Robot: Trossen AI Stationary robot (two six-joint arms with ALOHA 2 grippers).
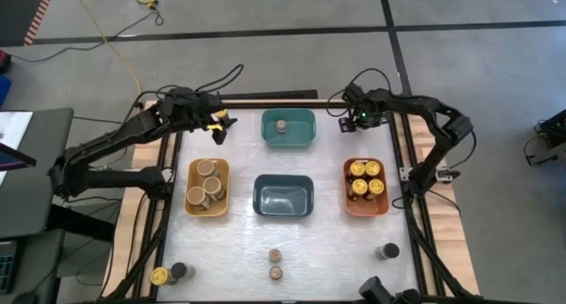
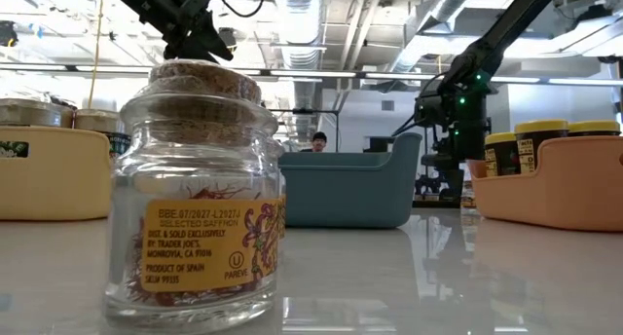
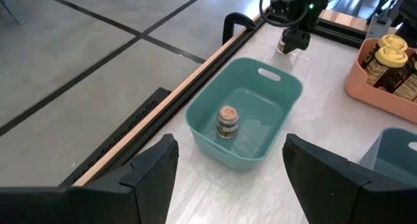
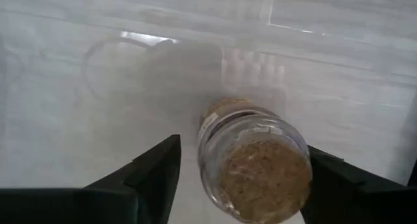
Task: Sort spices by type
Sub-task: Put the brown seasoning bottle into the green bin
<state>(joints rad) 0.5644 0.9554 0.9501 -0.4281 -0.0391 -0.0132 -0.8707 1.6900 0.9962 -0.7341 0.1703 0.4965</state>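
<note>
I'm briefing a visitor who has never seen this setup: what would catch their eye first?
A clear glass jar with a cork lid looms large in the low view, standing at the table's near edge. Four plastic bins sit mid-table: the orange bin holds yellow-lidded jars, the yellow bin tan-topped ones. The right gripper, near the far right corner, straddles a small cork-topped jar.

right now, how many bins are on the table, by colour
teal bin: 1
dark blue bin: 1
yellow bin: 1
orange bin: 1
total: 4
</note>
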